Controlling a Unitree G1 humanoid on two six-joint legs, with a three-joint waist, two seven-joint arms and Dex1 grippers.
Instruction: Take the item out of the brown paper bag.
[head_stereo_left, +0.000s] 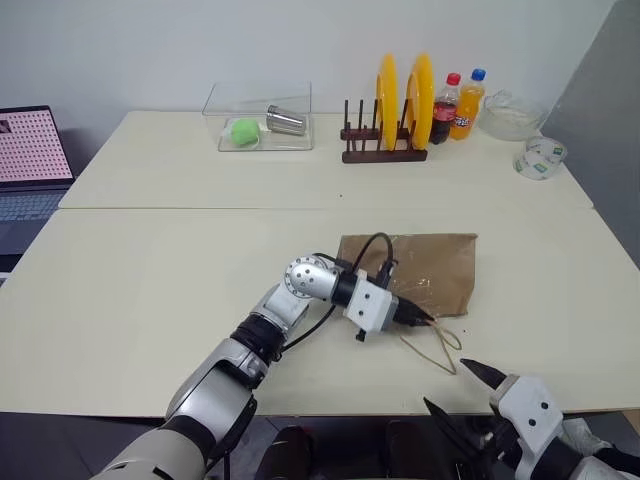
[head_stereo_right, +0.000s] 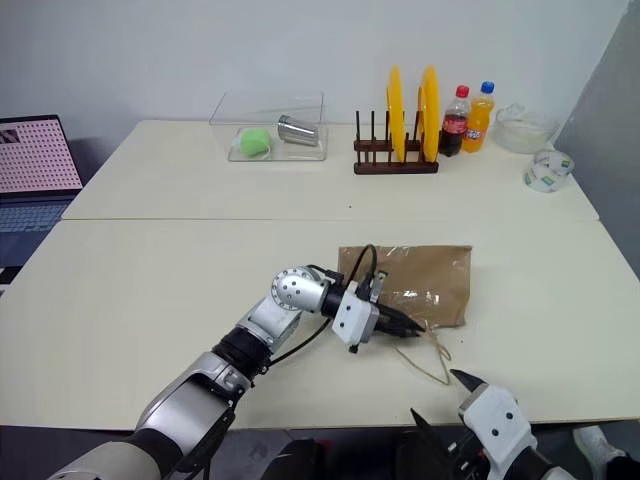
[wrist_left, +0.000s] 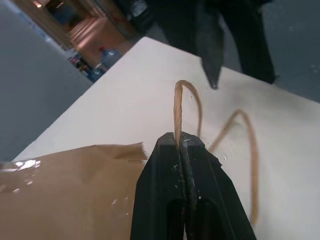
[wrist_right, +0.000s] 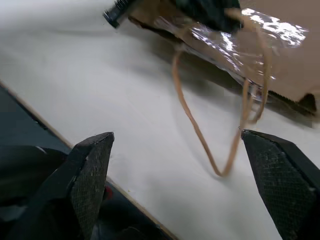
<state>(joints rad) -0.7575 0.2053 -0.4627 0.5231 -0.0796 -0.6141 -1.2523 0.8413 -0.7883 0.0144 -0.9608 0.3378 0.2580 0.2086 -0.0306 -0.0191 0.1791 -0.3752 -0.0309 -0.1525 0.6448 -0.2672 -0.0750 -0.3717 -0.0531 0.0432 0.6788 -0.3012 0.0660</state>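
Left gripper (wrist_left: 181, 142) is clenched on one cord handle (wrist_left: 176, 107) at the bag's (head_stereo_left: 425, 265) mouth; the bag lies flat beyond it, long axis crosswise. The bottles are outside it, by the plate rack. Right gripper (head_stereo_left: 450, 388) is spread wide, just short of the loops.

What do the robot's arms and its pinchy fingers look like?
The left arm is shiny silver with black bands at the joints and a round silver knuckle, ending in a white boxy wrist block. A black cable loops over it. The left gripper has two long, flat black fingers. The right gripper has black pointed fingers with bumpy, textured pads, on a white block.
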